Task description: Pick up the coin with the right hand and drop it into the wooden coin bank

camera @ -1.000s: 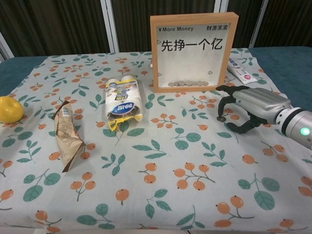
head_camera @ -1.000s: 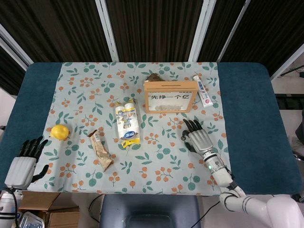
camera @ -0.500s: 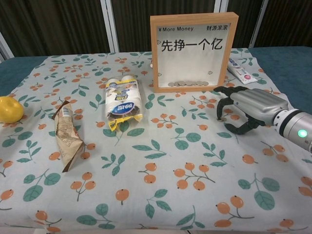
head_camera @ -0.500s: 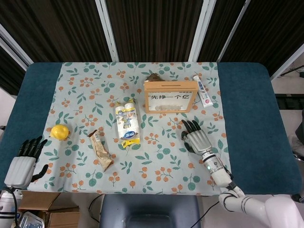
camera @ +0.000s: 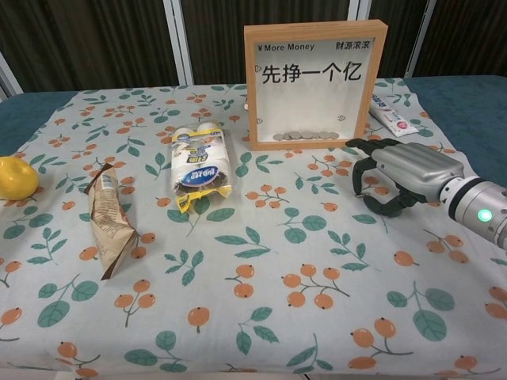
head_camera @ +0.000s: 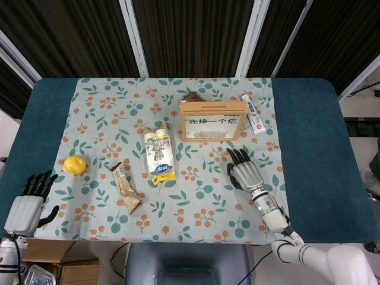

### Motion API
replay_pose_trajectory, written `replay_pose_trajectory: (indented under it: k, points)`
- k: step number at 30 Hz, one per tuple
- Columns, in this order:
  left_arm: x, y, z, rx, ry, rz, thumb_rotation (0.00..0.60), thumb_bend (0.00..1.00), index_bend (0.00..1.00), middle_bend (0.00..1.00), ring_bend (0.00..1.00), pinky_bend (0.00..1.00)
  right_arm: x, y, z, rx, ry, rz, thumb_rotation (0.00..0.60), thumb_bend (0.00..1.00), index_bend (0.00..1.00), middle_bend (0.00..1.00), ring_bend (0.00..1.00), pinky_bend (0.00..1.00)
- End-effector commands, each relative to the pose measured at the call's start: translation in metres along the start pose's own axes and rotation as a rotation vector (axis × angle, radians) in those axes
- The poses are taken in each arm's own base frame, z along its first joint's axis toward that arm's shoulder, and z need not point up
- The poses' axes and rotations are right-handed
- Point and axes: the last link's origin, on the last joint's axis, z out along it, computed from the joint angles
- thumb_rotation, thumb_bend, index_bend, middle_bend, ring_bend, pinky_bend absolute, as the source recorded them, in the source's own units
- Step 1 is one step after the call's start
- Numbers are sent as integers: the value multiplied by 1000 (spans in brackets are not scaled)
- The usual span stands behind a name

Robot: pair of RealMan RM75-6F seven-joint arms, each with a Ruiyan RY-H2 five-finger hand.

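Observation:
The wooden coin bank (head_camera: 214,105) (camera: 315,30) stands upright at the back centre, a glass-fronted frame with several coins lying at its bottom. My right hand (head_camera: 245,172) (camera: 400,176) rests low over the cloth just in front and to the right of the bank, its fingers arched down and its thumb curved underneath, apart from them. The fingertips (camera: 358,180) touch the cloth where the coin lay; I cannot make out the coin now. My left hand (head_camera: 27,205) shows only in the head view, at the table's near left edge, with its fingers stretched out and nothing in it.
A lemon (head_camera: 74,164) (camera: 17,176) sits at the left. A brown snack wrapper (head_camera: 126,189) (camera: 107,220) and a yellow-white packet (head_camera: 158,151) (camera: 199,166) lie in the middle. A toothpaste tube (head_camera: 252,113) (camera: 392,115) lies to the right of the bank.
The right hand has crept a little left, toward the bank, its fingertips now covering the spot where the coin showed. The left hand has barely moved.

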Motion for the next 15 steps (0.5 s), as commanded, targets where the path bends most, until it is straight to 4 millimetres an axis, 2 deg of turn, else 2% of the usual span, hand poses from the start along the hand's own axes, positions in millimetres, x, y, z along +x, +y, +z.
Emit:
replay_pose_trajectory:
  k: [1, 15]
  points:
    - [0, 0, 0, 1, -1, -1, 600, 358, 0, 0, 0, 0, 0, 0, 0, 0, 2, -2, 600, 612, 611, 33, 0, 0]
    - [-1, -2, 3, -1, -9, -3, 600, 357, 0, 0, 0, 0, 1, -2, 5, 4, 23, -16, 600, 612, 651, 52, 0, 0]
